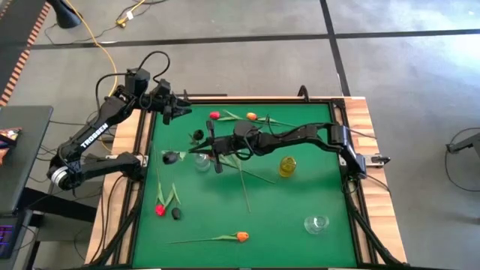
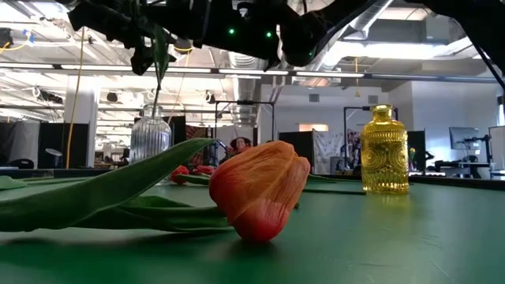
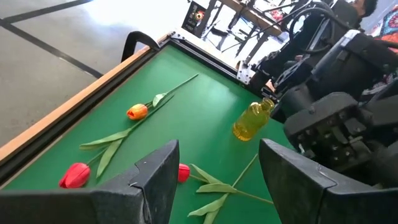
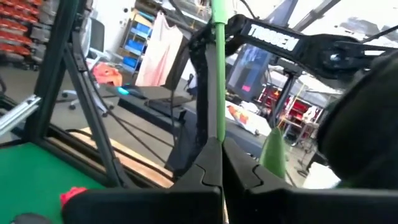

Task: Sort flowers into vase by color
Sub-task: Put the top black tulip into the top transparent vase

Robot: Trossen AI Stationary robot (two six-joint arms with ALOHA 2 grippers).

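While my right gripper [image 4: 219, 163] hangs over the left part of the desk with its jaws closed on a green tulip stem [image 4: 218, 68] just beside the ribbed clear vase [image 2: 150, 136], I judge the step in hand to be lowering that flower into it; the held head's colour I cannot tell. My left gripper [image 3: 217, 163] waits over the far-left corner, jaws half open and empty. Next I must centre the stem over the neck; loose red tulips [image 1: 215, 115], orange tulips [image 1: 241, 236] and black tulips [image 1: 169, 157] lie across the green desk [image 1: 300, 191], amber vase [image 1: 287, 166] alongside, grey workshop floor around.
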